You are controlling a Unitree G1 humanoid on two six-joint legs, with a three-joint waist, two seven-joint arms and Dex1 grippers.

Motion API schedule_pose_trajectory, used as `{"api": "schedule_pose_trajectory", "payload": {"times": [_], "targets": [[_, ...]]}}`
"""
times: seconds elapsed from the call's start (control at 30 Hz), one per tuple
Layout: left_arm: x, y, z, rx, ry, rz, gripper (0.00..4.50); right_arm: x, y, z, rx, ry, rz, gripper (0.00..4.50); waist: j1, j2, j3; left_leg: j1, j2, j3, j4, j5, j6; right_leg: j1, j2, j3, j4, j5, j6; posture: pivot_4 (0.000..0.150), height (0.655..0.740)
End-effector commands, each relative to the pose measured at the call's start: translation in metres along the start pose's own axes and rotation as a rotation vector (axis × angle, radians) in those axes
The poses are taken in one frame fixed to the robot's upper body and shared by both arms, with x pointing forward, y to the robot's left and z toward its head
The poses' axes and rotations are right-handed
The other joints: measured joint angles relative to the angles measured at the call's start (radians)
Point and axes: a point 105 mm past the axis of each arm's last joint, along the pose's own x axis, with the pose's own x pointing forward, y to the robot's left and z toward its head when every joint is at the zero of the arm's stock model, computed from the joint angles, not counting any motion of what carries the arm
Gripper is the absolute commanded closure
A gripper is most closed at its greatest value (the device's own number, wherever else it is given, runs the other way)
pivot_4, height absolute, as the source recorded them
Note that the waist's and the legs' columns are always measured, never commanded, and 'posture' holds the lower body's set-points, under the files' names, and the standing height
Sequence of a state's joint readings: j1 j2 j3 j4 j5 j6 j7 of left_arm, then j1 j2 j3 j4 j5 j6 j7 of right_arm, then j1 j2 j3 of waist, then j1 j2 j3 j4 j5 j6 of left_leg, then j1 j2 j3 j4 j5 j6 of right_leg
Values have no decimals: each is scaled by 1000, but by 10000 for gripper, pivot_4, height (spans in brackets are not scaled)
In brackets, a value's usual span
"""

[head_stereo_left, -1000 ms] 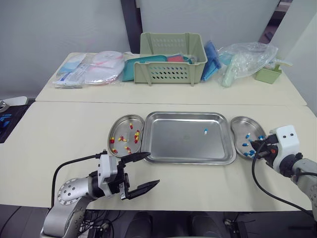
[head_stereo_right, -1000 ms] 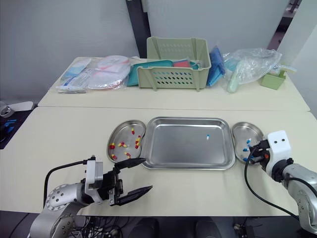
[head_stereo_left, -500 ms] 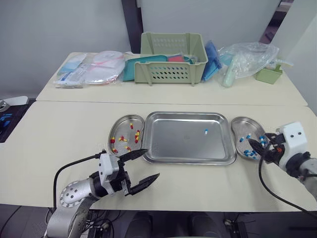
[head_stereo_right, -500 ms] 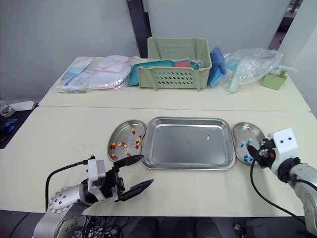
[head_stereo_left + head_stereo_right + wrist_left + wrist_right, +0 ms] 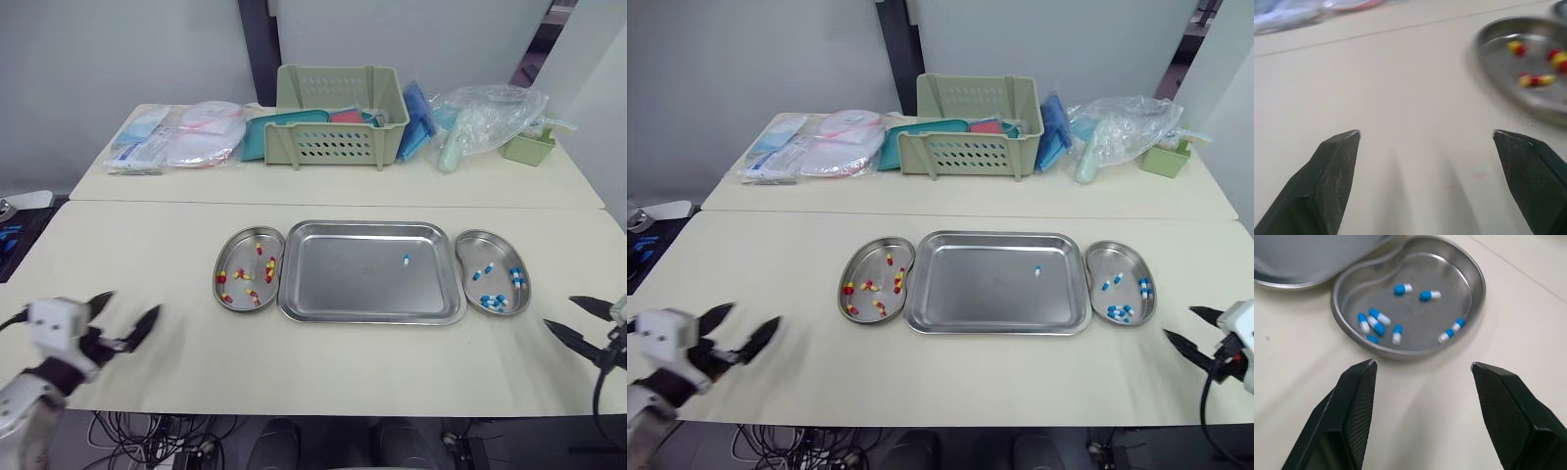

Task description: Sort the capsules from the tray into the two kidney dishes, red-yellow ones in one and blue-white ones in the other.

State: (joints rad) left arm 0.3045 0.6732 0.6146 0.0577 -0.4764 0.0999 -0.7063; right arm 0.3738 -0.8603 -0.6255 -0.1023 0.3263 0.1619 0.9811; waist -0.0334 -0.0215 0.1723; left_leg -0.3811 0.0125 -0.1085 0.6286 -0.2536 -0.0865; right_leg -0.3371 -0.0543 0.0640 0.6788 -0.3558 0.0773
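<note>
— Why is nothing reaching into the tray [image 5: 343,279]?
— My guess is that the arms are parked wide to keep the middle in plain sight. The left gripper [image 5: 1425,132] hangs over bare table [image 5: 147,250], well apart from the left dish [image 5: 1498,54], fingers spread and empty. The right gripper [image 5: 1422,363] sits near the right dish [image 5: 1415,308], spread too.
— And the capsule?
— One small blue-and-white capsule [image 5: 406,259] lies alone in the tray, toward its right side. The red-yellow capsules [image 5: 269,266] are in the left dish.
</note>
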Motion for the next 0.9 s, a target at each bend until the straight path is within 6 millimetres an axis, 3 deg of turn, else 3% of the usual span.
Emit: {"api": "schedule_pose_trajectory", "payload": {"times": [0.03,0.1,0.33,0.57,0.63,0.8,0.9], "targets": [[-19,24,-11,11,49,53,0,-13,-22,1,-26,11,-44,6674,0,0,0,0,0,0,0,0,0,0,0,0,0,0,0,1500,7390],[-26,26,-20,8,79,49,0,-16,-27,-4,-19,28,-45,227,0,-1,1,0,0,0,0,0,0,0,0,0,0,0,0,1500,7390],[-45,33,-36,-3,127,87,0,-18,-29,-11,-16,59,-27,227,1,-2,1,0,0,0,0,0,0,0,0,0,0,0,0,1500,7390],[-50,29,-35,29,130,51,0,-16,-26,-12,-14,54,2,227,1,-2,1,0,0,0,0,0,0,0,0,0,0,0,0,1500,7390],[-49,7,-31,63,117,-69,0,-16,-26,-12,-11,57,9,227,1,-2,1,0,0,0,0,0,0,0,0,0,0,0,0,1500,7390],[-40,-83,-5,89,11,-429,0,-17,-22,-13,-2,63,26,227,2,-3,2,0,0,2,0,0,0,0,-1,2,-1,0,0,1500,7390],[-38,-118,5,75,-33,-565,0,-18,-21,-13,1,67,32,227,5,-3,2,0,0,1,0,0,0,1,-1,1,-1,0,0,1500,7390]]}}
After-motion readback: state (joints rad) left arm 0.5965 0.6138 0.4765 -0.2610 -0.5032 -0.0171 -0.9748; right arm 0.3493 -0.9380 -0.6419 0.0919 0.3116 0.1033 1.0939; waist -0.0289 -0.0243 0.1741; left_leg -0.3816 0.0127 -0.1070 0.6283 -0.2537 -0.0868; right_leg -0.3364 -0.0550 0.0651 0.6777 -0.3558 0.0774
